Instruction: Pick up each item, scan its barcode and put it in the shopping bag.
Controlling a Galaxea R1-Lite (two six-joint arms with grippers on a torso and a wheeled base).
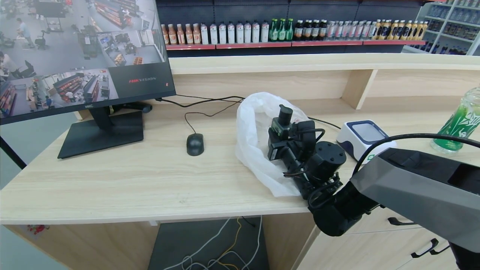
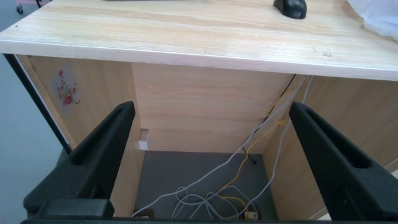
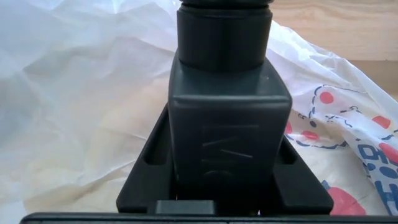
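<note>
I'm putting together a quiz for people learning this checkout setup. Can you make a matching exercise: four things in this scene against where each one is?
Things
1. black computer mouse
2. white and dark blue barcode scanner
3. green clear plastic bottle
4. dark grey square bottle with black cap

Places
A. far right of the light wooden counter
B. in the jaws of the right gripper, over the white plastic shopping bag
C. between the black monitor stand and the bag
D. just right of the bag

Pairs: 1-C, 2-D, 3-A, 4-B
</note>
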